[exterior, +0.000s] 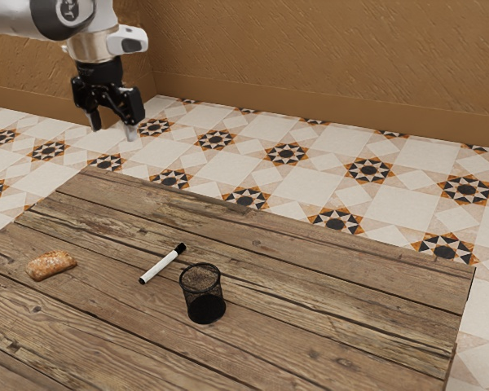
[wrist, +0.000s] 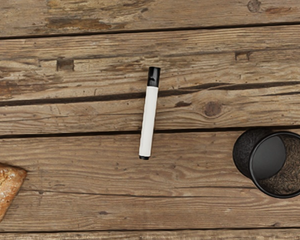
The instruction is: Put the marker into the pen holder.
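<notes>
Marker [exterior: 161, 265]: lying flat on the table, outside the pen holder and near it; white barrel, black cap [wrist: 153, 77] at one end, small black tip at the other.
Marker's direction: slanted in the exterior view, the capped end farther from that camera and more to the exterior view's right; the barrel crosses the lines between planks.
Pen holder [exterior: 202, 295]: black mesh cup with a round rim, standing upright on the table, on the exterior view's right of the marker.
Bread [exterior: 52, 265]: small piece with a golden-brown crust, resting on the table on the exterior view's left of the marker, which lies between it and the pen holder.
Gripper [exterior: 112, 127]: black, raised well above the table in the exterior view's upper left, pointing downward, well apart from the marker.
Jaws: open, the two tips spread with a clear gap between them.
Arm [exterior: 20, 18]: white and grey, entering from the exterior view's upper left.
Table [exterior: 342, 358]: weathered brown planks with knots, cracks and dark seams.
Floor [exterior: 228, 169]: pale tiles with star patterns in black and orange.
Wall [exterior: 326, 61]: ochre-brown, rough-textured, with a smoother band along its foot.
</notes>
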You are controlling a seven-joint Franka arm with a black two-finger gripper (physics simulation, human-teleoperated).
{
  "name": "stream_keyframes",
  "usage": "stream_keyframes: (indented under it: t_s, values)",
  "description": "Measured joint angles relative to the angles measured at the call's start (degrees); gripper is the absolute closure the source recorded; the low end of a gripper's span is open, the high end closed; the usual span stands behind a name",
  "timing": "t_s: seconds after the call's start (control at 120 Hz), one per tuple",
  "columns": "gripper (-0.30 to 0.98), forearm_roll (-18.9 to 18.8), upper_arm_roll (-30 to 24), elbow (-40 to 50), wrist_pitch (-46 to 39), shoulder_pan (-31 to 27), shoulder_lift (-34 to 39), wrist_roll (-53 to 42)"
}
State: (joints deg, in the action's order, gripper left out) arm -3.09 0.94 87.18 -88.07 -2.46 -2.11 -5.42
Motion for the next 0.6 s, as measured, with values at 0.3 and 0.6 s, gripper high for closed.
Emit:
stream_keyframes:
  t_s: [0.3, 0.6]
  values:
    - [0.00, -0.47, 1.22, 18.68, -18.37, -2.03, -13.07, 1.10]
    - [0.00, 1.42, 0.69, 12.78, -27.26, -4.32, -23.34, -1.40]
